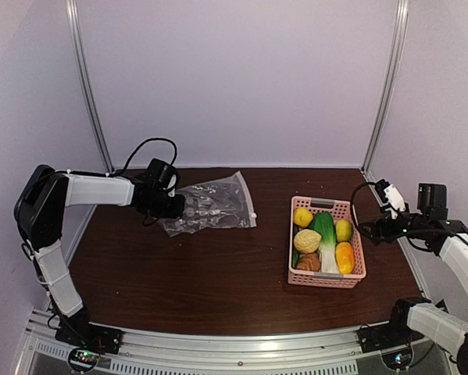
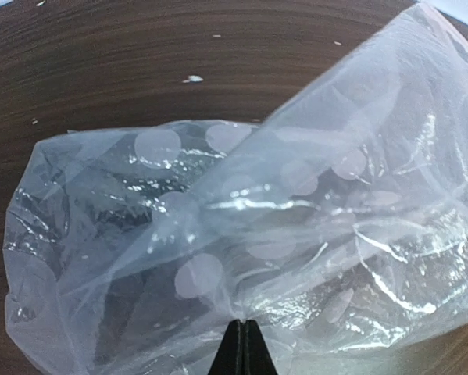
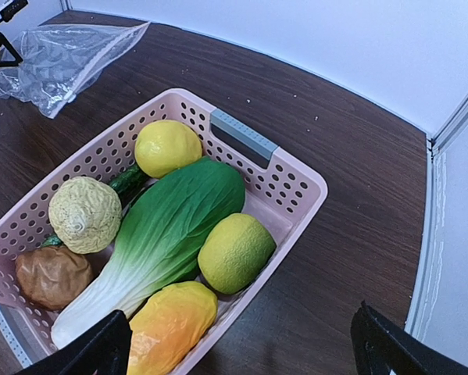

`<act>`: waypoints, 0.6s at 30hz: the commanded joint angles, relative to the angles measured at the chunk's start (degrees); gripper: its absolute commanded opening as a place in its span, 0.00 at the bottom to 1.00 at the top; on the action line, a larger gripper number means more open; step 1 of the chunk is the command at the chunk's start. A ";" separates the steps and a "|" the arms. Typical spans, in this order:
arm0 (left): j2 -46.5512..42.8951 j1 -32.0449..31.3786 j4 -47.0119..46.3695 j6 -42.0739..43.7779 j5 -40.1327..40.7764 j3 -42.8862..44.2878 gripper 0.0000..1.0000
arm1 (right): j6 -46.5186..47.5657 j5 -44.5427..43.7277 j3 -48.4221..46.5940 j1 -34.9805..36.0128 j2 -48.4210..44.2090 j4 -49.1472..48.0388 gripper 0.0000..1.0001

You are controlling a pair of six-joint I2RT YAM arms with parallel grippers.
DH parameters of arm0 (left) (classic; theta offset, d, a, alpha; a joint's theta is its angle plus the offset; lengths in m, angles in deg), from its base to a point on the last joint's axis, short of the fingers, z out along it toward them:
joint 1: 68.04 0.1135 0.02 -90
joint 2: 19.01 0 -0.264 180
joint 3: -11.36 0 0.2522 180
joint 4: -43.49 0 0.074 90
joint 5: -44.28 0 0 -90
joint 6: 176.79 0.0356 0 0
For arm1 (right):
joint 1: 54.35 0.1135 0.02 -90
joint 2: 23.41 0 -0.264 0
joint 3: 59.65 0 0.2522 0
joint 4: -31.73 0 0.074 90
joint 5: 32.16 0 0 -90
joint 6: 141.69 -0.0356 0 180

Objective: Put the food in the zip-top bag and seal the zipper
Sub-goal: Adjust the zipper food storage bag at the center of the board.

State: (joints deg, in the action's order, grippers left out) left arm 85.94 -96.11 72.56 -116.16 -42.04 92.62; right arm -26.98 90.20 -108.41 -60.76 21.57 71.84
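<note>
Dark brown wood-grain tabletop [image 1: 179, 273], matt, faintly streaked. At 10 o'clock on it, clear, floppy thin-plastic zip-top bag [image 1: 210, 207]: crinkled, glossy, bright glints over pale matt dots. At 3 o'clock, pink perforated plastic basket [image 3: 300, 183]: smooth, dull sheen. Inside, green-white plastic bok choy [image 3: 171, 226], smooth satin; yellow lemons [image 3: 167, 147], finely pebbled; orange-yellow piece [image 3: 171, 322], glossy; brown bread piece [image 3: 52, 275], wrinkled.

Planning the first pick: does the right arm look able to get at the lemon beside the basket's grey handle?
Probably yes. The right gripper hovers open by the right side of the basket, and the lemon lies uncovered on top; only the wall and the bok choy beside it crowd the approach.
</note>
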 commanded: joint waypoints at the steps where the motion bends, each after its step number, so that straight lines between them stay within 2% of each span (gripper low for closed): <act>1: -0.69 -5.24 -6.16 6.90 -5.22 -1.07 0.00 | 0.82 2.48 -1.18 -0.35 -0.64 0.54 0.99; 5: -4.56 -11.80 -5.34 11.60 -5.35 -3.95 0.00 | 0.86 3.48 -1.21 -0.35 -1.60 0.80 0.99; 8: -9.71 -14.83 -0.69 12.92 -4.53 -6.94 0.00 | 0.80 4.14 -0.97 -0.35 -2.33 0.68 0.99; 11: -15.62 -14.75 8.47 16.99 3.66 -8.91 0.00 | 0.55 4.49 -1.16 -0.35 -2.30 0.72 0.99; 13: -18.73 -13.27 14.09 19.58 16.69 -9.20 0.00 | 0.47 5.07 -1.16 -0.35 -2.18 0.72 0.99; 14: -19.31 -11.55 16.70 19.54 24.82 -8.15 0.13 | 0.36 5.27 -1.15 -0.35 -2.09 0.64 0.99; 15: -19.28 -9.58 18.91 19.73 30.08 -6.51 0.32 | 0.34 5.48 -1.17 -0.35 -2.02 0.64 0.99; 16: -19.10 -7.92 20.36 19.92 31.51 -4.18 0.39 | 0.43 5.51 -1.18 -0.35 -1.92 0.63 0.99; 18: -18.69 -7.25 21.80 18.15 29.06 1.04 0.53 | 0.55 5.57 -1.25 -0.35 -1.82 0.70 0.99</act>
State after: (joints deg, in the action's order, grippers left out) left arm 66.90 -106.82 86.77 -99.00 -25.21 86.35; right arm -26.39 94.22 -108.41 -60.76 19.64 71.93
